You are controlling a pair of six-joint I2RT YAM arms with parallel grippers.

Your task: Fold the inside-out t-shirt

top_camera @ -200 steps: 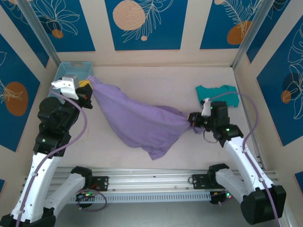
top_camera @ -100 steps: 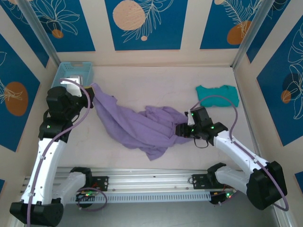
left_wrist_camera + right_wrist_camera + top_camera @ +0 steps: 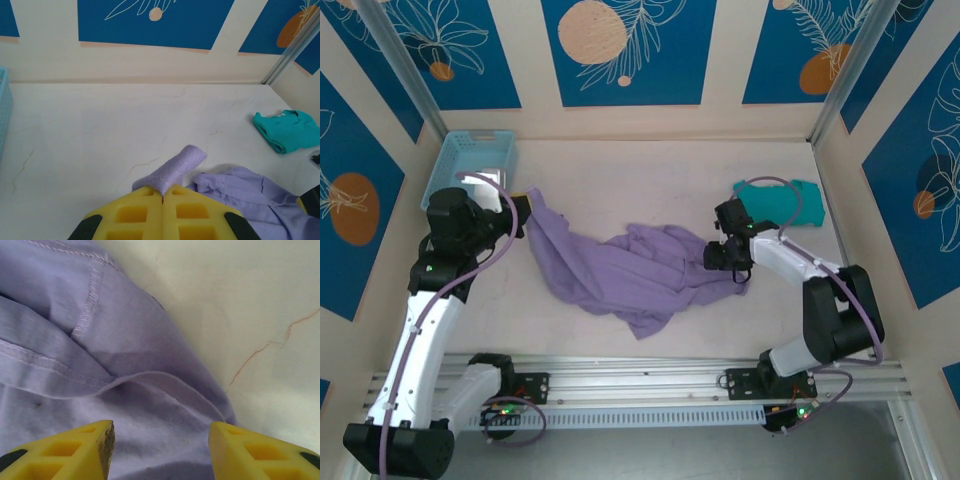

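From above: one inside-out t-shirt (image 3: 620, 272), thin lavender cloth, lies crumpled on the bench (image 3: 650, 170) between the two arms. One light blue basket (image 3: 470, 165) sits far left, its contents unclear. One folded teal garment (image 3: 782, 200) lies far right.

Left wrist: the left claw (image 3: 162, 192) is clamped on a rolled strip of the shirt.

Right wrist: the right claw (image 3: 160, 440) stands apart over stitched seams.
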